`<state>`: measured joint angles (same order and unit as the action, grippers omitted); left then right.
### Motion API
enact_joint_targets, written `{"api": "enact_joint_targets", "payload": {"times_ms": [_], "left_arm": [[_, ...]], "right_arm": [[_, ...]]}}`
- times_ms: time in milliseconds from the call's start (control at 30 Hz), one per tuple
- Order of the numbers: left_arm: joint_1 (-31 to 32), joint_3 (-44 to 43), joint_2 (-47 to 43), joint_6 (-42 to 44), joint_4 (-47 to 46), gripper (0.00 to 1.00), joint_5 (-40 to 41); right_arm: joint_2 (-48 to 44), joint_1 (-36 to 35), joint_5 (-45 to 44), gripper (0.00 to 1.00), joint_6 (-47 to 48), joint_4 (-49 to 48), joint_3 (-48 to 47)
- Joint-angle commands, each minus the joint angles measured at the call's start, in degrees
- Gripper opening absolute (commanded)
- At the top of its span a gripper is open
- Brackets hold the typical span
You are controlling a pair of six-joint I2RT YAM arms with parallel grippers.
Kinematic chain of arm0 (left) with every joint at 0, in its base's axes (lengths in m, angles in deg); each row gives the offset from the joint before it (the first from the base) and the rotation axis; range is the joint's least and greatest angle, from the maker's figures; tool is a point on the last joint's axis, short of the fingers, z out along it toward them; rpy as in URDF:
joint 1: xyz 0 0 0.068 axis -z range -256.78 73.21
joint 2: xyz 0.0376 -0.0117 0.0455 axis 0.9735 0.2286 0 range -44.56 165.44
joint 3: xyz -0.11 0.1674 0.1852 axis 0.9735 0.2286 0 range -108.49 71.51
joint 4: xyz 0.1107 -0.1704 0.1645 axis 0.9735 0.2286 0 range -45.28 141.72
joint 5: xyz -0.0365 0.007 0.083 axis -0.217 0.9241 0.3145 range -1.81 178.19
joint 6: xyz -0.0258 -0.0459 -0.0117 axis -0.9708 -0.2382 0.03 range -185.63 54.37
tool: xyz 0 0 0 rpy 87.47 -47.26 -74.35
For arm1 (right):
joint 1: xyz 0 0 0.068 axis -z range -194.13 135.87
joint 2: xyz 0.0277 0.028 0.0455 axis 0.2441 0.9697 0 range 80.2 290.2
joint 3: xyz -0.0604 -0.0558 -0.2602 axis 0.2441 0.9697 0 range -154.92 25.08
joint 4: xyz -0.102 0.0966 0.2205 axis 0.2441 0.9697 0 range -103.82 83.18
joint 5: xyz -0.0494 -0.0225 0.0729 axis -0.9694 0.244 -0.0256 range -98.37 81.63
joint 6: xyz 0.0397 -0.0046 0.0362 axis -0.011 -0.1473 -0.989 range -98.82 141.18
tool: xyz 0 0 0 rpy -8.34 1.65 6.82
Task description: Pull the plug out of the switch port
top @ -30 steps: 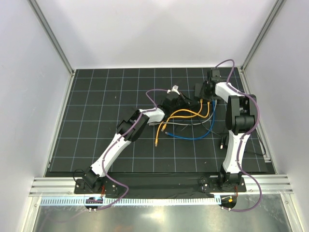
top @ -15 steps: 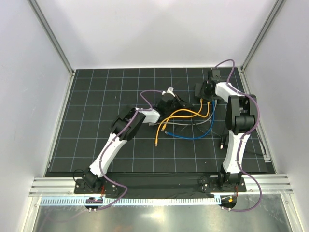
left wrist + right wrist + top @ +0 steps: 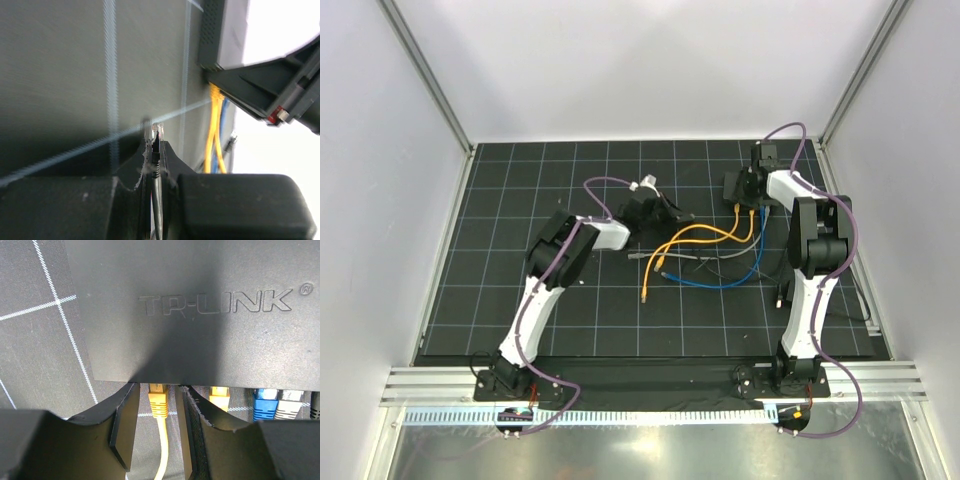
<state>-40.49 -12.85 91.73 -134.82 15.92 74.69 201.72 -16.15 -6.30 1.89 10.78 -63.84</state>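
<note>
Top external view over the last second: the left gripper [image 3: 646, 203] has drawn steadily leftward across the black gridded mat [image 3: 520, 200], away from the far-right corner where the flat matte-black rectangular switch [image 3: 200, 315] lies under the right gripper [image 3: 735, 190].

In the left wrist view the left gripper [image 3: 156, 150] is pinched fully closed on a thin dark cable [image 3: 157, 200]. Its small clear plastic plug [image 3: 158, 131] stands just past the fingertips, in open air and well apart from the switch. That plug looks to be out of its port, so the pull itself seems done.

The right gripper [image 3: 156, 410] has barely moved. Its jaws stand partly apart, one on each side of a yellow plug [image 3: 158, 401] without visibly gripping it, right against the switch's near edge, probably steadying the box. That yellow plug, a second yellow plug [image 3: 220, 396], a blue plug [image 3: 265, 401] and a grey plug [image 3: 290, 397] all sit in their ports.

What remains, most likely, is letting go of the freed cable.
</note>
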Motion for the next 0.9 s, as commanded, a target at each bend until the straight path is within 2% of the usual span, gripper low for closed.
{"api": "enact_joint_targets", "payload": {"times_ms": [0, 167, 333, 400, 433, 467, 567, 800, 867], "left_arm": [[-3.0, 1.0, -4.7, 10.2, 7.9, 0.00, 4.5], [-8.1, -0.9, -4.5, 16.7, 5.9, 0.00, -0.3], [-11.4, -3.5, -5.0, 22.2, 7.7, 0.00, -1.0], [-12.6, -7.5, -4.2, 25.8, 10.8, 0.00, -2.2], [-13.1, -9.4, -3.8, 27.0, 16.6, 0.00, -2.6], [-13.4, -11.0, -3.2, 28.5, 18.2, 0.00, -3.0], [-14.8, -14.0, -1.9, 29.4, 23.3, 0.00, -3.9], [-15.6, -16.3, -1.5, 32.7, 30.2, 0.00, 0.4], [-15.6, -15.4, -2.9, 33.0, 29.1, 0.00, 2.1]], "right_arm": [[-0.2, 0.3, 1.2, 0.43, 1.1, -2.2, 0.3], [-0.2, 0.4, 1.6, 0.43, 1.1, -2.5, 0.4], [0.0, 0.6, 1.9, 0.43, 1.1, -2.4, 0.3], [-0.1, 1.0, 2.1, 0.43, 1.0, -2.5, 0.7], [-0.1, 1.0, 2.2, 0.43, 0.8, -2.7, 0.7], [-0.1, 1.0, 2.3, 0.43, 0.8, -2.7, 0.7], [0.0, 1.0, 2.7, 0.43, 0.7, -2.8, 0.6], [0.7, 1.0, 2.7, 0.43, 0.7, -2.6, 0.2], [0.7, 1.1, 2.6, 0.43, 0.7, -2.5, 0.1]]}}
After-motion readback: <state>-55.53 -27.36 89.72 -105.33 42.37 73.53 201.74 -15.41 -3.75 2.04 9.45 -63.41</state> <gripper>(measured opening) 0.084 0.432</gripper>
